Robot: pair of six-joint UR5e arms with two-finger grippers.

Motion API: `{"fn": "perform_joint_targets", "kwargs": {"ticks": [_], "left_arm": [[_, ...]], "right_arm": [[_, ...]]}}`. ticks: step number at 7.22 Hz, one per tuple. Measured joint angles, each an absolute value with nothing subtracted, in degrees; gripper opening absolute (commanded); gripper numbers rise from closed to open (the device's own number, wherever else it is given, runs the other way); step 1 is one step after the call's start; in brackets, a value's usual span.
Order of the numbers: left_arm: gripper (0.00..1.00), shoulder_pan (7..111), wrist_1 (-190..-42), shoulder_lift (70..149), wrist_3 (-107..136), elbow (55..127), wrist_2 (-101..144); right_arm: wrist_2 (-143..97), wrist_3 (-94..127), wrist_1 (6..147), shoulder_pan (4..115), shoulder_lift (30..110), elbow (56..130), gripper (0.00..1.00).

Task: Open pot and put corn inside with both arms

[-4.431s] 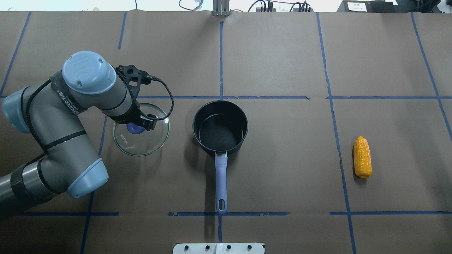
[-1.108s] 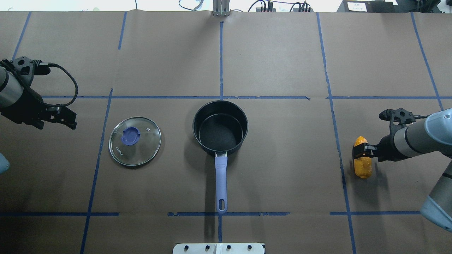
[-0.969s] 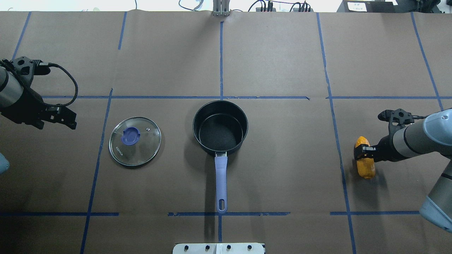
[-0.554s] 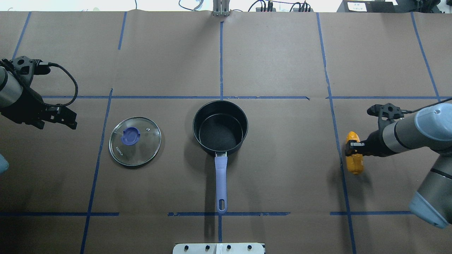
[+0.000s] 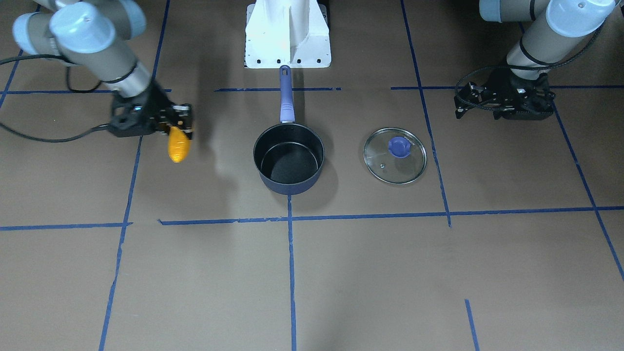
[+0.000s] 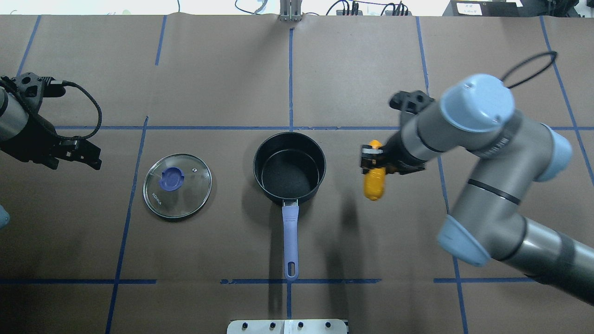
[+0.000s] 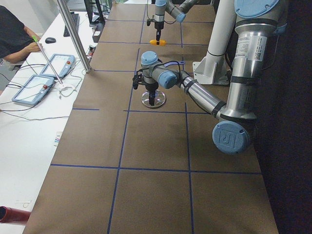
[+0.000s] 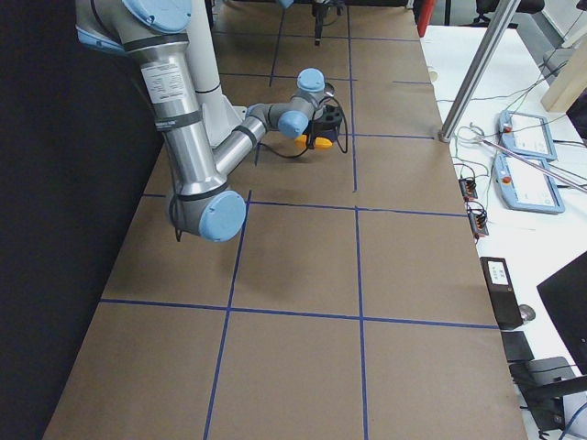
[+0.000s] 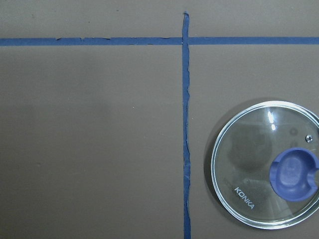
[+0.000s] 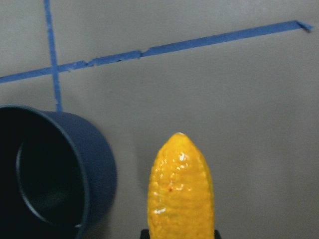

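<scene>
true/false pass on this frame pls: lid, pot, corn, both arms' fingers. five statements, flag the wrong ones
1. The lid sits on the pot. False: it lies flat on the table beside the open pot.
2. The right fingers grip the corn, lifted off the table. True.
3. The corn is inside the pot. False: it hangs beside the pot, on the side away from the lid.
4. The pot is empty. True.
5. The left fingers hold the lid. False: they are off to the side, clear of it.
</scene>
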State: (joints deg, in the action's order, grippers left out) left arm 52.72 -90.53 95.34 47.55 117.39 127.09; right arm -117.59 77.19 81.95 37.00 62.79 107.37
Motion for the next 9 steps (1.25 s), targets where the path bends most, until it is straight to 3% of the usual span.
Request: {"fn": "perform_joint_targets", "kwargs": {"ticks": [2,5,6,7,8,9], "left_arm": [[1.0,52.7,-90.5,95.3,47.9,117.4,127.1],[1.0,52.7,-90.5,95.3,48.1,117.6,127.1],[1.0,52.7,-90.5,95.3,48.1,117.7,127.1],[1.0,52.7,-90.5,95.3,48.1,117.9,127.1],[1.0,52.7,-90.5,95.3,48.2,118.0,127.1],[1.0,52.7,-90.4,95.3,48.2,118.0,127.0]], "right_arm": [[-117.3,83.5,85.3,35.8,48.5,97.1,0.0],[-114.7,84.9,83.0,32.2,43.7,88.5,0.05],[-114.4,84.9,81.9,31.5,43.8,86.9,0.45],[-114.3,84.9,81.3,31.2,43.9,86.1,0.79],[-114.3,85.0,81.1,31.1,43.9,85.7,0.99],[-114.3,85.1,80.9,31.2,44.0,85.7,1.0]]}}
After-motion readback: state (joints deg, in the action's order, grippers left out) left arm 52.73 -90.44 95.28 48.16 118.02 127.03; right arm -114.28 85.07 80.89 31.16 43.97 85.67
